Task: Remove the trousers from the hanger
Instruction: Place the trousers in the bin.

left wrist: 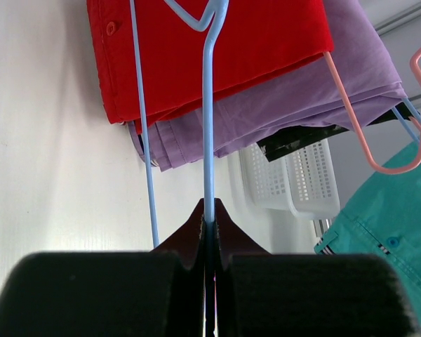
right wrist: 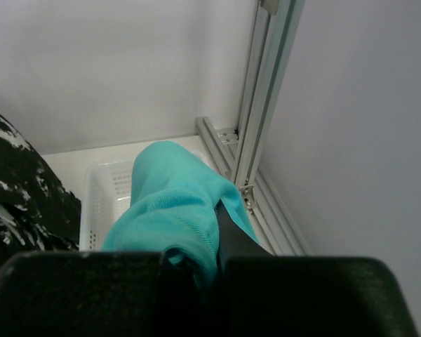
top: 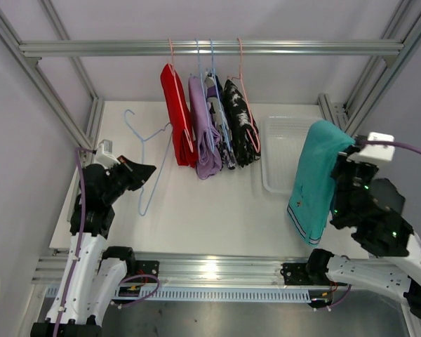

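Note:
My left gripper (top: 149, 170) (left wrist: 209, 210) is shut on the wire of a bare light-blue hanger (top: 149, 140) (left wrist: 208, 126) that slants over the left of the table. My right gripper (top: 344, 151) (right wrist: 214, 239) is shut on the teal trousers (top: 316, 182) (right wrist: 175, 203), which hang folded from it above the table's right side. On hangers from the rail (top: 302, 47) hang the red trousers (top: 177, 112) (left wrist: 210, 49), the lilac trousers (top: 203, 133) (left wrist: 295, 98), the printed trousers (top: 219, 119) and the black-and-white blotched trousers (top: 240, 123) (right wrist: 21, 196).
A white perforated basket (top: 284, 154) (left wrist: 295, 182) (right wrist: 102, 189) sits on the table's right, just behind the hanging teal trousers. Aluminium frame posts (top: 368, 91) stand at the back corners, with walls on both sides. Pink hangers (left wrist: 379, 133) hang close to the lilac cloth.

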